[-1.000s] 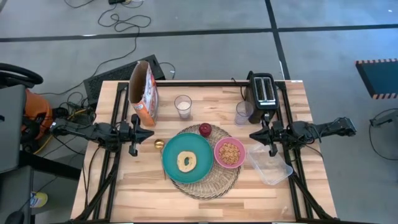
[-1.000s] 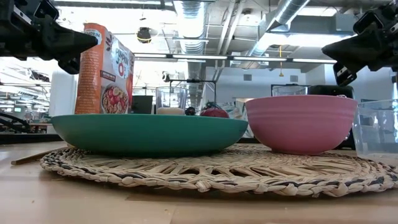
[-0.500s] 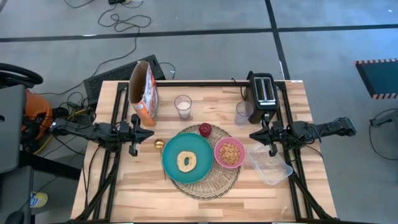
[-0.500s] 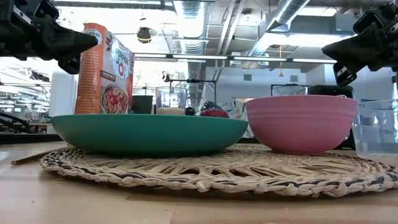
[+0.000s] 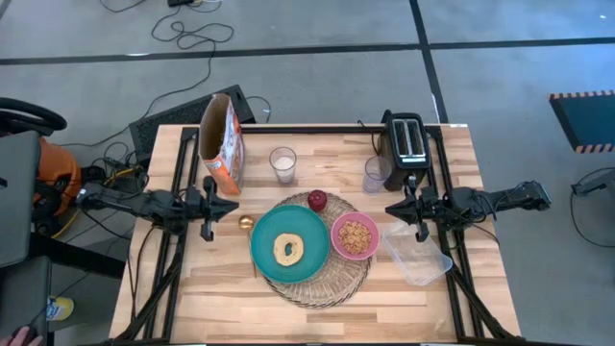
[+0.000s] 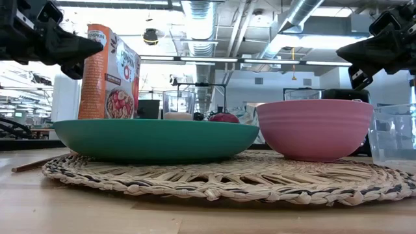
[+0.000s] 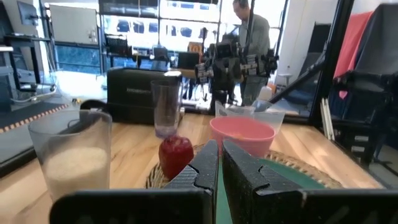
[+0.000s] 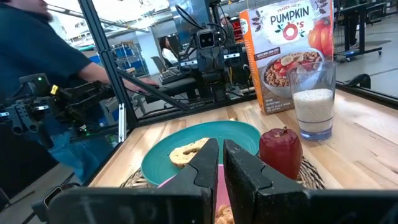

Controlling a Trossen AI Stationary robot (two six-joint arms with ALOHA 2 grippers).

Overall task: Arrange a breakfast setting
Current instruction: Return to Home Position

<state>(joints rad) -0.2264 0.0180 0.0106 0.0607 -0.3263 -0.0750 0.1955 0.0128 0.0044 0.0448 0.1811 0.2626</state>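
On the round woven mat (image 5: 332, 285) rest a teal plate (image 5: 263, 240) with a bagel (image 5: 287, 249), a pink bowl (image 5: 334, 235) of cereal and, at the mat's far edge, a red fruit (image 5: 316, 200). A gold spoon (image 5: 246, 224) lies left of the plate. The cereal box (image 5: 221, 144) stands at the far left. Beside it is a glass of milk (image 5: 282, 163), and an empty glass (image 5: 374, 175) stands near the toaster. My left gripper (image 5: 231, 206) hovers shut left of the mat. My right gripper (image 5: 389, 208) hovers shut to its right. Both point level toward the middle.
A black toaster (image 5: 405, 141) stands at the far right. A clear plastic tub (image 5: 416, 254) lies right of the bowl, below my right arm. Black frame rails (image 5: 178, 259) run along both table sides. People show beyond the table in both wrist views.
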